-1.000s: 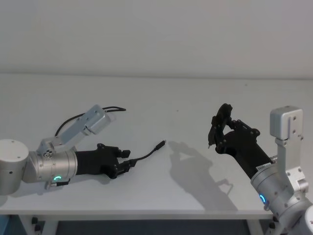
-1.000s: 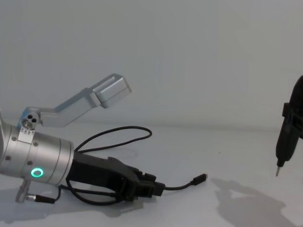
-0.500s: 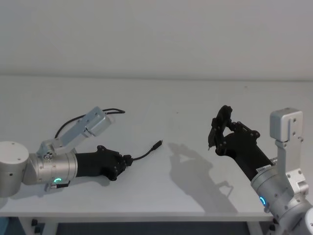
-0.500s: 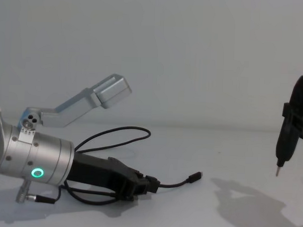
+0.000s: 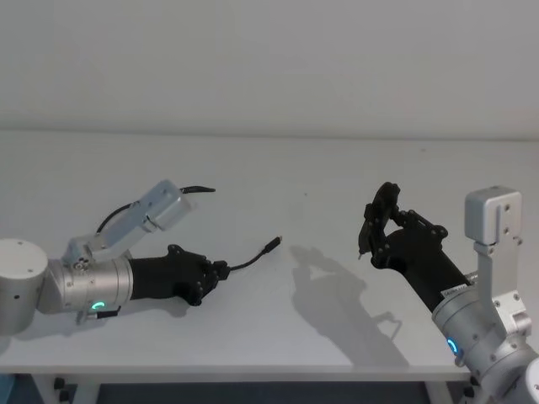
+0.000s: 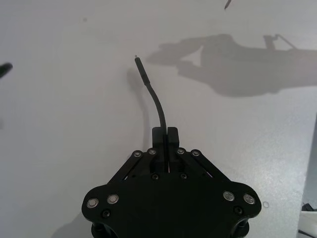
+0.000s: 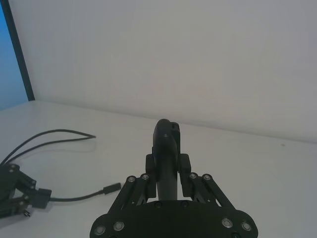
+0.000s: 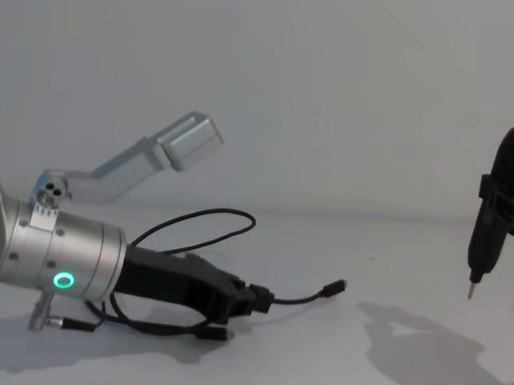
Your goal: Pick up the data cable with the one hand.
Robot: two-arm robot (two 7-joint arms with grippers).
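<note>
The data cable [image 5: 248,260] is thin and black, and it loops behind my left arm toward the back of the table [image 8: 197,220]. My left gripper [image 5: 217,271] is shut on the cable a short way from one plug. That plug [image 8: 334,287] sticks out to the right, slightly above the table. In the left wrist view the cable [image 6: 157,106] curves out from between the closed fingertips [image 6: 159,133]. Another short end with a small plug [image 8: 211,333] lies under the left gripper [image 8: 257,298]. My right gripper [image 5: 379,220] hovers at the right, shut on a black pointed tool [image 8: 491,226].
The white table [image 5: 320,168] meets a plain white wall at the back. Its front edge [image 5: 253,369] runs just below both arms. The right arm's shadow [image 5: 337,286] falls on the bare middle of the table.
My left gripper has closed on the cable, drawn back slightly to the left and risen a little. The cable's free plug has lifted and followed it. The right arm has hardly moved.
</note>
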